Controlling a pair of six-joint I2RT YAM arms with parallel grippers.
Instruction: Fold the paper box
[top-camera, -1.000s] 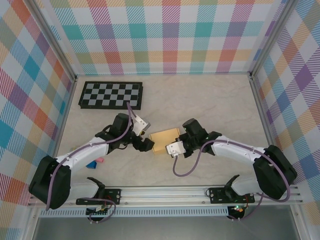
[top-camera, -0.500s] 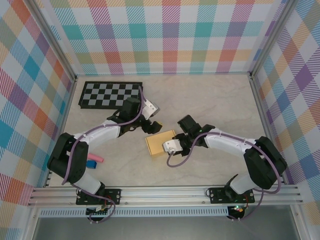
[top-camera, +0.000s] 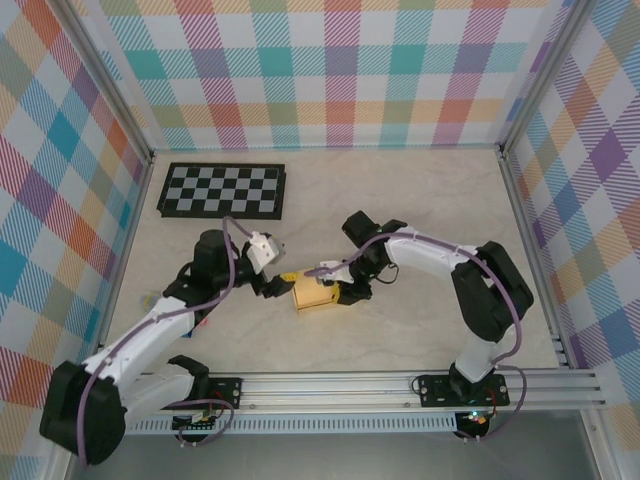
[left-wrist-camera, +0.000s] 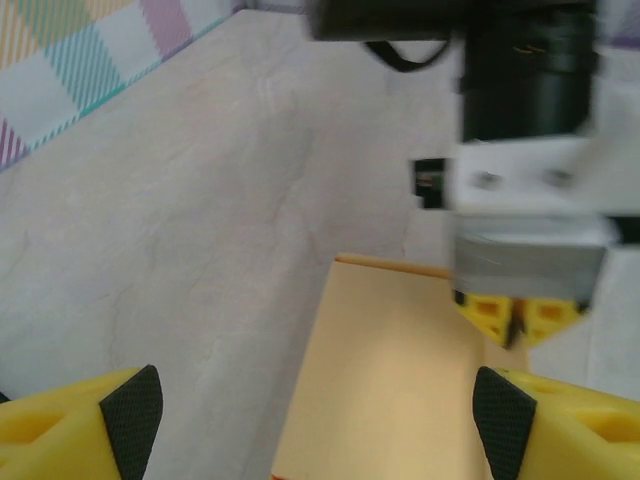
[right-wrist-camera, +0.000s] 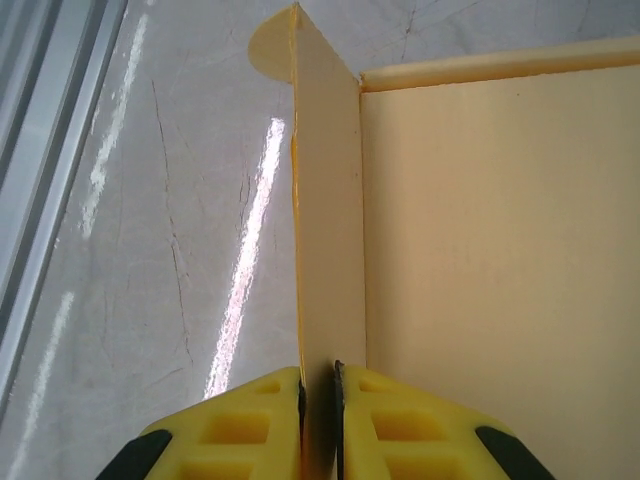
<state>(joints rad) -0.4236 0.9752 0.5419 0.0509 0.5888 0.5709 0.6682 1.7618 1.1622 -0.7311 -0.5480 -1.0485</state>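
Two hands: with my right hand (right-wrist-camera: 318, 405) pinching the upright flap (right-wrist-camera: 328, 230) of the yellow-orange thin-card box (right-wrist-camera: 490, 260), I'd fold slowly, wide-open left hand (left-wrist-camera: 310, 415) hovering beside it.

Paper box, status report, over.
Right gripper shut on paper box flap. Left gripper open beside box. Nothing blocking.

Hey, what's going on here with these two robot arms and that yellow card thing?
Two arms are folding the paper box, which lies on the table. The right gripper is shut on a side flap, holding it upright along the box's edge. The left gripper is open, poised at the box's opposite side without gripping it. The checkerboard lies at the back left, apart from both.
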